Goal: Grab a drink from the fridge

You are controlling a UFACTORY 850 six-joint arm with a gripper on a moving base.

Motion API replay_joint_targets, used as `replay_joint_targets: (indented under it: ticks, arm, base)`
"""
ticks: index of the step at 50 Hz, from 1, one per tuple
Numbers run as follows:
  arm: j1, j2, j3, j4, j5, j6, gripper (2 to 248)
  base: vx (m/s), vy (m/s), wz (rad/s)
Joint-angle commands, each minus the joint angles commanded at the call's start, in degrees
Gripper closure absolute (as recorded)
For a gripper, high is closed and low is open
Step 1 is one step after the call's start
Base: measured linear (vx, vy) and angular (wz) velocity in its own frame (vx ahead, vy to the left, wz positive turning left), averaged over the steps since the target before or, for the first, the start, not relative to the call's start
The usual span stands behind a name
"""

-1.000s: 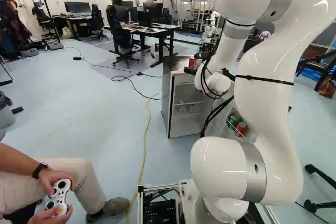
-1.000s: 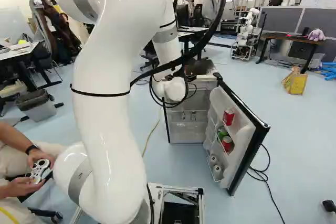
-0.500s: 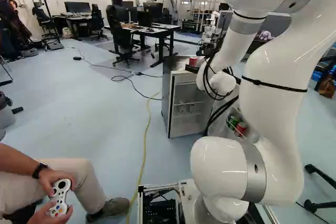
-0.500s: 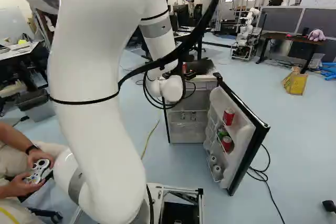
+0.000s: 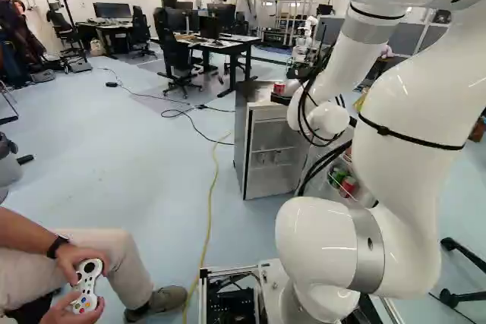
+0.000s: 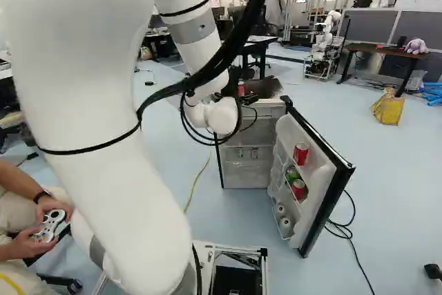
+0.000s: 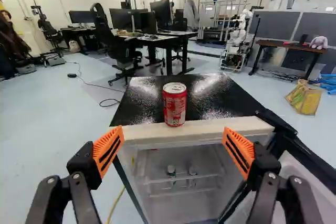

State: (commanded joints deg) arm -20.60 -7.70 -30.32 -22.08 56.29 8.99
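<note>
In the left base view my gripper [image 5: 282, 99], partly hidden, is just on the near side of a red can [image 5: 279, 87]. The wrist view shows the gripper [image 7: 173, 144] wide open, nothing between its orange pads. Beyond the fingers, the red can [image 7: 174, 104] stands upright on the black top of the small fridge [image 7: 199, 132], near its front edge, apart from both fingers. Below, the fridge is open, with small bottles on an inner shelf. More cans [image 6: 301, 154] sit in the racks of the swung-out door [image 6: 324, 177].
Cables [image 6: 345, 229] run on the floor beyond the door. A yellow cord [image 5: 209, 225] lies left of the fridge. Close at the base's left sits a person [image 5: 76, 263] holding a controller. Behind stand desks, office chairs, a yellow bag [image 6: 388, 108] and another robot [image 6: 323, 46].
The upper arm has swung right in the left base view and left in the right one; the wrist has shifted slightly. The red can has come into sight beside the wrist in the right base view.
</note>
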Motion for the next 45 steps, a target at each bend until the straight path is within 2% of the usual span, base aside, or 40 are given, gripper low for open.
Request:
replay_joint_targets:
  ticks: [27, 45]
  arm:
    - [-1.86, 4.15, 4.08, 0.0, -5.33, 0.0, 3]
    - [-3.8, 6.38, 4.56, 0.0, -5.94, 0.0, 3]
  base:
    - [0.0, 0.0, 0.0]
    - [0.0, 0.0, 0.0]
